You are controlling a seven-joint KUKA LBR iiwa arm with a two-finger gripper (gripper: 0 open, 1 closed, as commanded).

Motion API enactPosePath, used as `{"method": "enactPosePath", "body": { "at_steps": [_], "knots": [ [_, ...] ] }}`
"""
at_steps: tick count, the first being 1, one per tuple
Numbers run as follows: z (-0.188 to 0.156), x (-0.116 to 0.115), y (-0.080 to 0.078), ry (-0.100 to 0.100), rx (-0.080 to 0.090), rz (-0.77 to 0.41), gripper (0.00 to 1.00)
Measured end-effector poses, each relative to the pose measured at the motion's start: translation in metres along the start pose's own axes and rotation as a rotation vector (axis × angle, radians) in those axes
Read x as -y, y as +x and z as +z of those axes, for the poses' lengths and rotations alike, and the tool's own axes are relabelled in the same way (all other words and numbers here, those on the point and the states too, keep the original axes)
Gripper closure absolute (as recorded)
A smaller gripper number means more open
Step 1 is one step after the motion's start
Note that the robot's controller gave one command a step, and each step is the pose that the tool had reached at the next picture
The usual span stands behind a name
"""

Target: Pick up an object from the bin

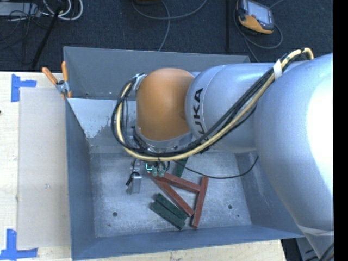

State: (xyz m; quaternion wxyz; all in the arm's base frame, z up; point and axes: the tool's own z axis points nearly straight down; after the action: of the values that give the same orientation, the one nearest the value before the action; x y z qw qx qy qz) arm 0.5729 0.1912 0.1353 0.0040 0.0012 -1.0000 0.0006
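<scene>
One silver-grey arm (261,107) is seen reaching into a grey metal bin (79,189) from the right. Its wrist is capped by a rounded orange cover (163,102) and looped with black and yellow cables (122,129). The gripper (134,179) is set low beneath the cover, close over the bin floor, left of centre. Whether it is released or clenched cannot be told, as most of it is hidden by the wrist. Nearest to it, just to its right, reddish-brown flat bars (182,185) are laid crossing one another at angles, their upper ends tucked under the wrist. Dark green blocks (166,210) are laid side by side below the bars, touching them, near the bin's front wall.
</scene>
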Motion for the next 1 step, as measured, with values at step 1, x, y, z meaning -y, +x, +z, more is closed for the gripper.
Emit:
{"method": "enactPosePath", "body": {
  "at_steps": [1],
  "knots": [
    [0.0678, 0.0816, -0.0132, 0.0, 0.001, -0.041, 0.0]
  ]
}}
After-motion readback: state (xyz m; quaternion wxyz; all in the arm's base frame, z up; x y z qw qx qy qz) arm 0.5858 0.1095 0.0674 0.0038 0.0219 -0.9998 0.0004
